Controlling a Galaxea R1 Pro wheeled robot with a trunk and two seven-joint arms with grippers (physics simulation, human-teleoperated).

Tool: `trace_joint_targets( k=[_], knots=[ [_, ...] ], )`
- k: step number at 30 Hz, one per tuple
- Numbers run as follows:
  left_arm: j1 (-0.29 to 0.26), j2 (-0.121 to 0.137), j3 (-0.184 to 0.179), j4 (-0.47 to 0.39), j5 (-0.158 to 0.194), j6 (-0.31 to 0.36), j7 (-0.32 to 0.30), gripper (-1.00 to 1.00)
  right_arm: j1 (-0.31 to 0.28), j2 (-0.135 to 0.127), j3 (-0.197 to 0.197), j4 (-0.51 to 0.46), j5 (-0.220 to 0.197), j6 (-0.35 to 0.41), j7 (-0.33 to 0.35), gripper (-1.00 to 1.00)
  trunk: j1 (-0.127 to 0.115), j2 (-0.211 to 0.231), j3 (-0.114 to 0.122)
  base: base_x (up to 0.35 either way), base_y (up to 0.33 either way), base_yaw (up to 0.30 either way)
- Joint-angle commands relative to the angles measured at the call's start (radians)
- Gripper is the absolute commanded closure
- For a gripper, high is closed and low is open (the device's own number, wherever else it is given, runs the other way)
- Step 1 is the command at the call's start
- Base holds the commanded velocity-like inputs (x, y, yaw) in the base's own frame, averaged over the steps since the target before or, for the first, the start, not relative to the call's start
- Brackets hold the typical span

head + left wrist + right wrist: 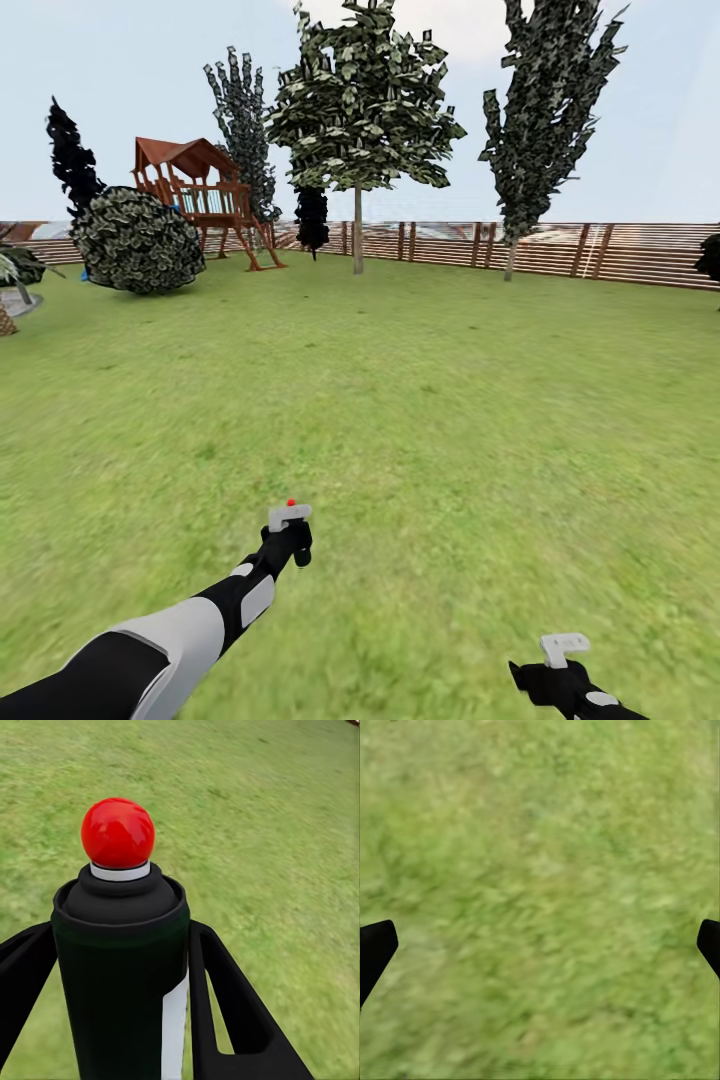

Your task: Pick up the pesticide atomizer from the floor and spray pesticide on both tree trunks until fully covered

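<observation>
Already the left gripper (pixel 124 967) clamps the dark red-capped pesticide atomizer (pixel 120 945); right gripper (pixel 540 945) gapes empty; both grey-brown-trunked trees (pixel 357 230) remain unsprayed by the far fence.

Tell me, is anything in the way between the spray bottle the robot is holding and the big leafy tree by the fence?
Nothing visible. The left gripper holds the pesticide atomizer, and open lawn runs from it to the tree trunk. The play tower and round bush stand off to the left of that path.
</observation>
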Motion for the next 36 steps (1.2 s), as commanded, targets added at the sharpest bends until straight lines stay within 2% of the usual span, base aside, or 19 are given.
trace_joint_targets(
  k=[1, 36],
  knots=[
    [0.0, 0.0, 0.0, 0.0, 0.0, 0.0, 0.0, 1.0, 0.0, 0.0, 0.0, 0.0, 0.0, 0.0, 0.0, -1.0, 0.0, 0.0, 0.0, 0.35, 0.0, 0.0],
    [0.0, 0.0, 0.0, 0.0, 0.0, 0.0, 0.0, 1.0, 0.006, 0.008, 0.0, 0.0, 0.0, 0.001, 0.0, -1.0, 0.0, 0.0, 0.0, 0.35, 0.0, 0.0]
  ],
)
